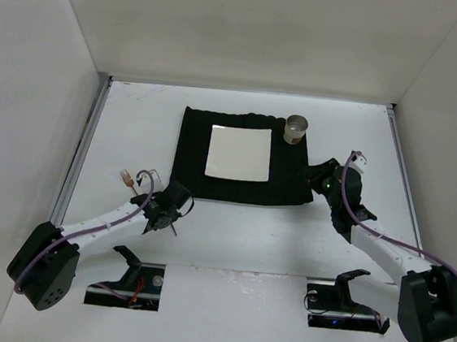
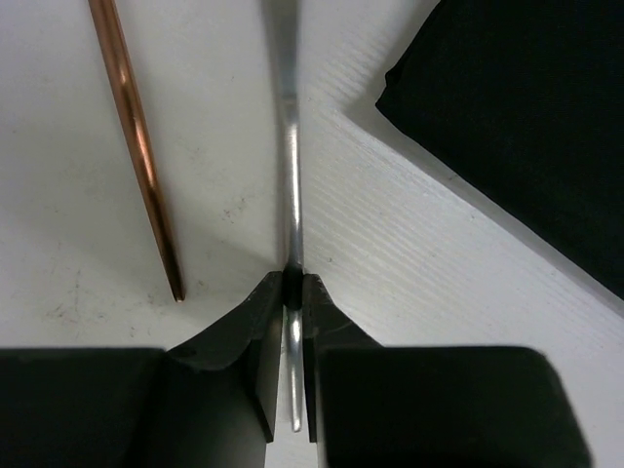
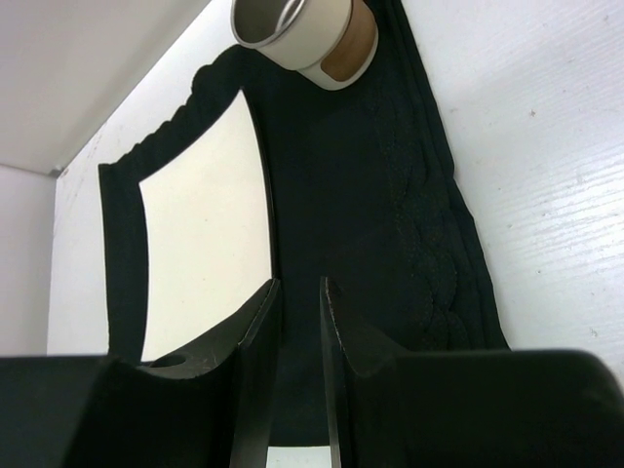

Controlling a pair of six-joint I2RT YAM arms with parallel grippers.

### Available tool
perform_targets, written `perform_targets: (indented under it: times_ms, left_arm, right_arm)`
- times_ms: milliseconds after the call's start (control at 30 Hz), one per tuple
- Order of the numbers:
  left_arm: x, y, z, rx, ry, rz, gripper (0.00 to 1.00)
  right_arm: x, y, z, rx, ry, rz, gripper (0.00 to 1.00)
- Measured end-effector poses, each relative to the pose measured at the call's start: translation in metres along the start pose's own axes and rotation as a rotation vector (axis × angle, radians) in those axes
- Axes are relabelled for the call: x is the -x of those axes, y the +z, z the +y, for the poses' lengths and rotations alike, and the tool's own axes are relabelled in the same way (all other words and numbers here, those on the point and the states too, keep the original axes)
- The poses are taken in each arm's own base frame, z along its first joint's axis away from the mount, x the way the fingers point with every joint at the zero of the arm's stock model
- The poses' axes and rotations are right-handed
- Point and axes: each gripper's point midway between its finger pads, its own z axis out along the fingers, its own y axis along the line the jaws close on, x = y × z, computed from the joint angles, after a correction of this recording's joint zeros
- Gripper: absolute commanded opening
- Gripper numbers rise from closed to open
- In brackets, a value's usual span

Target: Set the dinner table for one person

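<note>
On the white dinner table [image 1: 237, 245] lies a black mat [image 1: 189, 159] with a square white plate [image 1: 239, 153] on it. A cup [image 1: 297, 129] stands at the mat's far right corner. My left gripper [image 1: 165, 212] is off the mat's near left corner, shut on the thin handle of a silver utensil [image 2: 292, 175], which points away over the table. Its jaws [image 2: 294, 285] pinch the handle. A copper fork [image 1: 128, 179] lies just to its left, its handle [image 2: 136, 146] alongside. My right gripper [image 1: 319, 179] hovers at the mat's right edge, jaws [image 3: 297, 283] slightly apart and empty.
Metal rails [image 1: 84, 148] run along the table's left and right edges, with white walls around. The right wrist view shows the cup [image 3: 302, 34], the plate [image 3: 205, 234] and the mat's braided edge [image 3: 429, 244]. The mat's corner [image 2: 526, 127] lies right of the silver utensil.
</note>
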Motion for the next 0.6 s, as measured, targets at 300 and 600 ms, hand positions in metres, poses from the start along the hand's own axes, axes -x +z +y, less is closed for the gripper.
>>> perform_targets:
  times_ms: [300, 600]
  left_arm:
    - [0.021, -0.022, -0.004, -0.083, -0.002, -0.058, 0.01]
    - [0.059, -0.077, -0.081, -0.222, 0.195, -0.218, 0.01]
  right_arm:
    - [0.002, -0.001, 0.002, 0.006, 0.002, -0.006, 0.29]
    - [0.006, 0.0, -0.001, -0.003, 0.013, -0.015, 0.29]
